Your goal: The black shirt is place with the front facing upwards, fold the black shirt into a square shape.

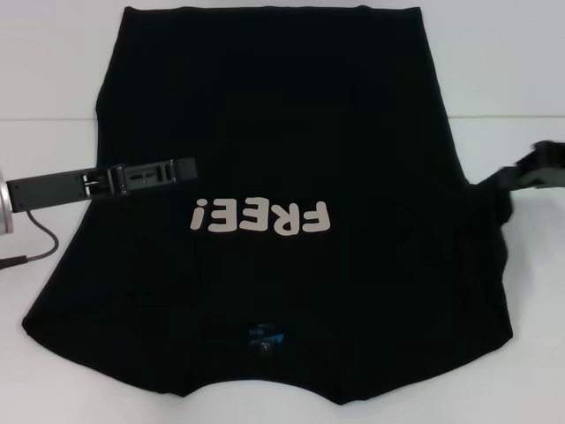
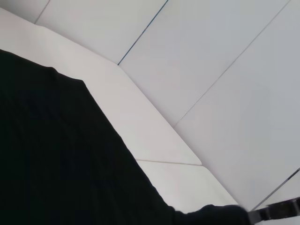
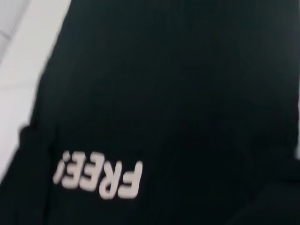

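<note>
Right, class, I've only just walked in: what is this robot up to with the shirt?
A two-armed robot is starting to fold the black shirt, which lies front up on the white table, its white "FREE!" lettering showing. The left gripper reaches in over the shirt's left side beside the lettering. The right gripper is at the shirt's right edge, where the cloth looks bunched. No fold is finished yet.

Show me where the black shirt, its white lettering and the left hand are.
black shirt (image 1: 291,106): head view, plain cloth above the print.
white lettering (image 1: 261,217): head view, middle letters.
left hand (image 1: 181,168): head view, fingertip end.
</note>
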Robot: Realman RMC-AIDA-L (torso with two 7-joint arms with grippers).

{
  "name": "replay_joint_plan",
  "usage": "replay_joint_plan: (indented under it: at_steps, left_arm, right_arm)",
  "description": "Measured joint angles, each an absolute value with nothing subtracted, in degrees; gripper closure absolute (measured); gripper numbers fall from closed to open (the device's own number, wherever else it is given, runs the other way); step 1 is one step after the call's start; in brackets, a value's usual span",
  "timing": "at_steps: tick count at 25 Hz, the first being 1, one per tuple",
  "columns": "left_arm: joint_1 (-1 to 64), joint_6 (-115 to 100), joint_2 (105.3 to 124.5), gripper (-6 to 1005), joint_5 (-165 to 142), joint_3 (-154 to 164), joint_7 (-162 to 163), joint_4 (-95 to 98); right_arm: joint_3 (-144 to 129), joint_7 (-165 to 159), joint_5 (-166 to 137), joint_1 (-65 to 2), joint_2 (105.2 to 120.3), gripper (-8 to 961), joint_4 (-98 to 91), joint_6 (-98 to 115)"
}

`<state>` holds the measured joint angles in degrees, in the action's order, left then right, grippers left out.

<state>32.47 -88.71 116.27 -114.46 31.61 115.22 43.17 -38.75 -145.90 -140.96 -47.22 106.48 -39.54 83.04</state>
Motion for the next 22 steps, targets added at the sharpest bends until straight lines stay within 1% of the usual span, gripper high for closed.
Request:
replay_joint_plan:
  at_steps: [2, 7, 9, 13, 15, 17, 20, 22]
  left_arm:
    - [32.40, -88.76, 116.27, 282, -114.40, 31.64, 115.23, 43.08]
    - [31.67, -88.96, 116.28, 290, -113.56, 31.61, 115.30, 43.04]
    - [31.23, -89.12, 116.28, 294, -112.77, 31.55, 115.31, 43.17]
    - [30.51, -89.20, 116.17, 300, -111.54, 31.15, 115.31, 43.18]
    - [30.41, -89.24, 116.14, 304, -111.44, 30.63, 115.19, 43.12]
    - [30.40, -89.28, 116.12, 307, -111.40, 30.21, 115.03, 43.03]
    - [30.35, -89.30, 116.06, 312, -111.32, 30.03, 114.95, 42.99]
    - [30.34, -89.30, 116.02, 316, -111.14, 30.03, 114.99, 43.00]
  right_arm:
    - [-43.21, -146.18, -142.94, -49.57, 107.63, 922, -39.31, 81.22]
    - [-49.57, -146.00, -149.06, -54.89, 111.26, 913, -39.27, 77.96]
    - [-51.41, -145.29, -150.37, -55.92, 112.29, 910, -39.64, 77.32]
    - [-54.17, -141.34, -150.73, -56.09, 113.75, 903, -41.22, 76.54]
    - [-54.38, -139.27, -150.54, -55.92, 114.24, 899, -41.57, 75.84]
    - [-54.18, -138.12, -150.10, -55.68, 114.38, 895, -41.60, 75.22]
    - [-53.23, -136.47, -148.68, -55.12, 114.08, 890, -41.61, 74.80]
    - [-52.85, -135.92, -147.97, -54.71, 113.77, 846, -41.62, 74.76]
